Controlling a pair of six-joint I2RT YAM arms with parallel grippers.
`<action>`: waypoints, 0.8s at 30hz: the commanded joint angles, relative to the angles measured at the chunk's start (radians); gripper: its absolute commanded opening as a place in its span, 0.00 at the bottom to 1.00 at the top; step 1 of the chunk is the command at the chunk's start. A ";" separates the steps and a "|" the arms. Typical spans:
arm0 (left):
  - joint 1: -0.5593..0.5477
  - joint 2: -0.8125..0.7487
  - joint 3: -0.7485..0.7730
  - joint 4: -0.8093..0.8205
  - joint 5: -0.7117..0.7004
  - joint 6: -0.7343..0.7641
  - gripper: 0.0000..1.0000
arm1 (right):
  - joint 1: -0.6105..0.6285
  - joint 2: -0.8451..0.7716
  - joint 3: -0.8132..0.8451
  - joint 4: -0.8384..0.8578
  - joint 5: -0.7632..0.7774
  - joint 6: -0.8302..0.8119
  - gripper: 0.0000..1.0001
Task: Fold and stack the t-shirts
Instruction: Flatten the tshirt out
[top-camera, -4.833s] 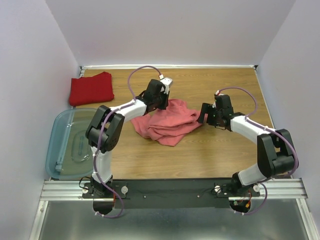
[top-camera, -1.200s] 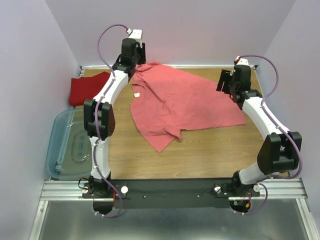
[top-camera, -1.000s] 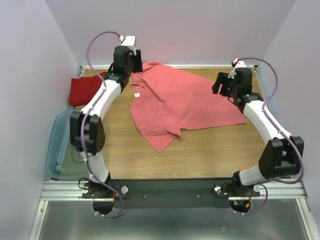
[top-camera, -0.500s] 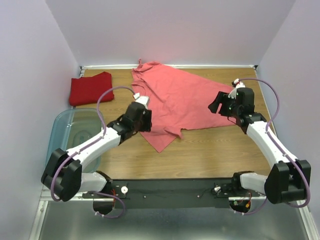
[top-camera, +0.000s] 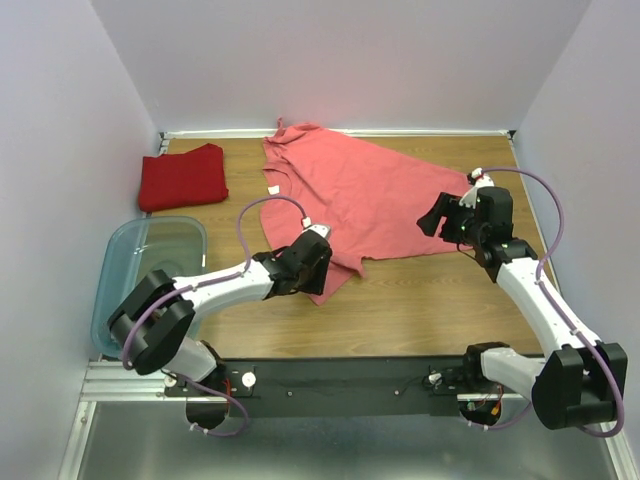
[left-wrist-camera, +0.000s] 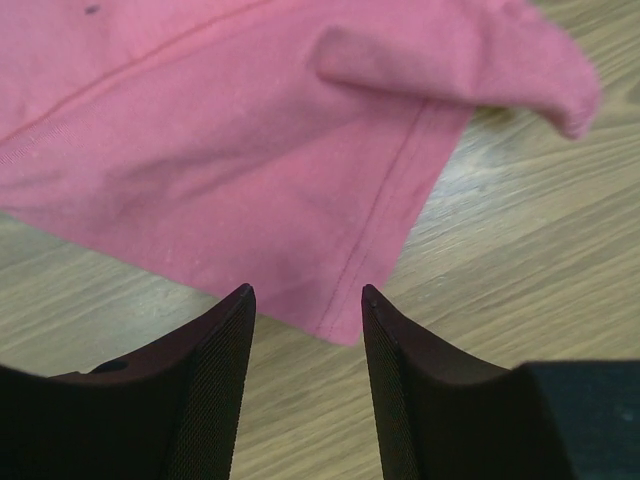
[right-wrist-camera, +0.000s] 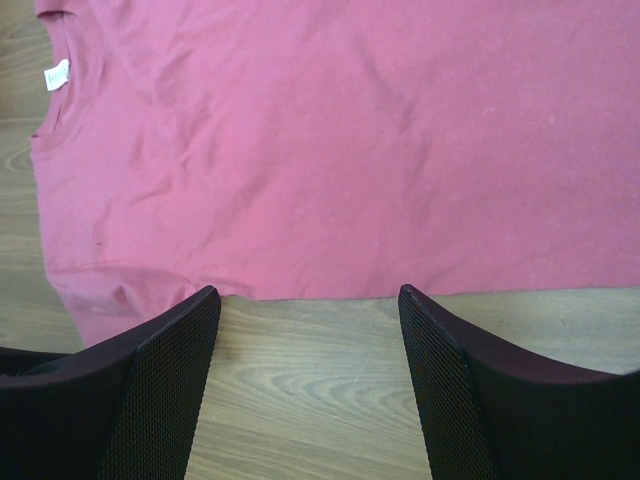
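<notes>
From above, the salmon-pink shirt (top-camera: 370, 195) lay spread on the far middle of the counter (top-camera: 420, 300). Its far edge ran up against the back wall. The left claw (top-camera: 320, 268) sat over the shirt's near corner, and its own wrist hid the fingertips. The right claw (top-camera: 440, 215) sat at the shirt's right edge, too dark to make out. The deep red shirt (top-camera: 183, 177) lay folded at the far left. Just near of it stood the bluish bin (top-camera: 125, 280), partly covered by the left arm.

In the left wrist view, the left claw stood open and gripped nothing. The shirt's pointed corner lay flat on the wood between the two fingers. The rest of the shirt was cut off by the frame.

In the right wrist view, the right claw gaped wide and empty over the straight hem. A small white tag (right-wrist-camera: 57, 75) sat inside the collar. Its print was too small to read.
</notes>
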 joint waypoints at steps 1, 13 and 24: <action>-0.018 0.048 0.041 -0.025 -0.032 -0.008 0.53 | -0.003 -0.016 -0.021 -0.008 -0.017 0.010 0.79; -0.077 0.162 0.085 -0.085 -0.061 -0.023 0.52 | -0.003 -0.005 -0.025 -0.008 -0.017 -0.001 0.79; -0.104 0.182 0.062 -0.166 -0.124 -0.057 0.25 | -0.005 0.004 -0.035 -0.006 0.018 0.002 0.79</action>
